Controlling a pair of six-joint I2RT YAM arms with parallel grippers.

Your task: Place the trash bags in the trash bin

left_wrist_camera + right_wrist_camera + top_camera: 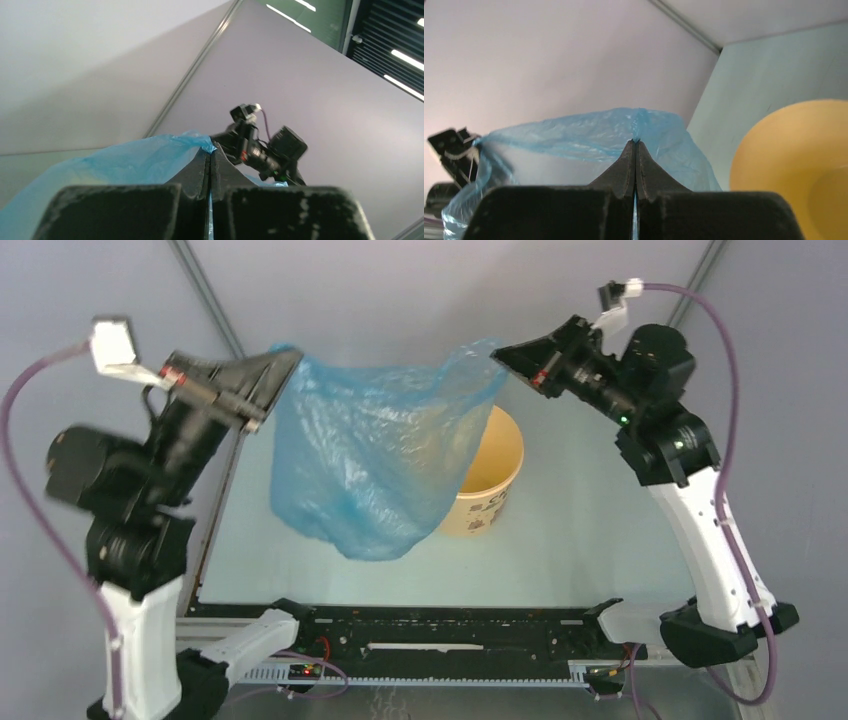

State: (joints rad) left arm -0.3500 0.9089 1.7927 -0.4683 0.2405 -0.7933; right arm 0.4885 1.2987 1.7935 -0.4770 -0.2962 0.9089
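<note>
Trash bag (370,460) hangs stretched between left hand (290,358) and right hand (497,355) above the counter (580,530), partly covering the trash bin (490,512), seemingly to spread it. Left wrist: jaws pinched closed on its edge. Right wrist: likewise, bin lower right.

translucent light-blue trash bag (370,455); pale yellow-tan trash bin (493,475) with dark lettering; black grippers; pale mint table (580,530).

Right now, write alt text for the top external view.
A light-blue trash bag hangs stretched in the air, its top corners pinched by the left end effector and the right end effector. Partly hidden behind it, an open yellow-tan trash bin stands on the table.
</note>
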